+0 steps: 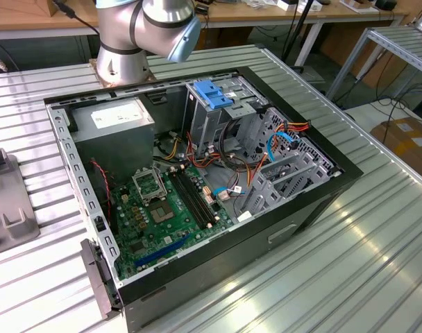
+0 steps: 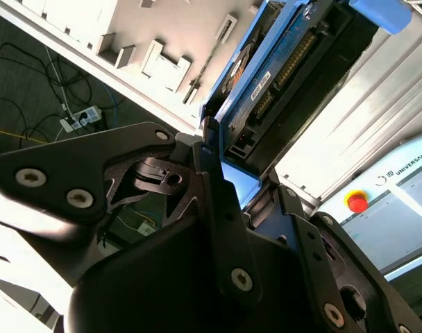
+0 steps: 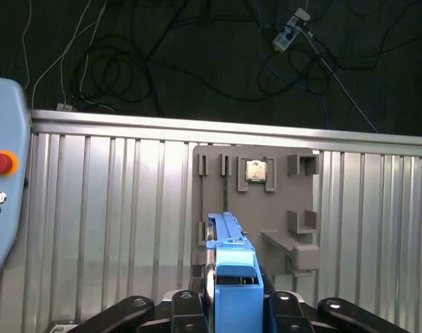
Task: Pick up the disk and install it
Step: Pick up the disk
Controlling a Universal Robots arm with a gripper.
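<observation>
- In the exterior view, I see the arm [image 1: 138,31] rising from the table [image 1: 377,229], just beside the open computer case [image 1: 197,180].
- In both wrist views, the gripper [image 3: 235,309] [image 2: 246,170] is pinching the disk [image 3: 232,267] [image 2: 266,76], with one finger pressed on each broad face.
- The disk's short side runs straight out from the gripper. In the first wrist view it is edge-on to the camera.
- Its free end points toward the grey holder plate [image 3: 266,208] lying on the table. I cannot tell whether they touch.
</observation>
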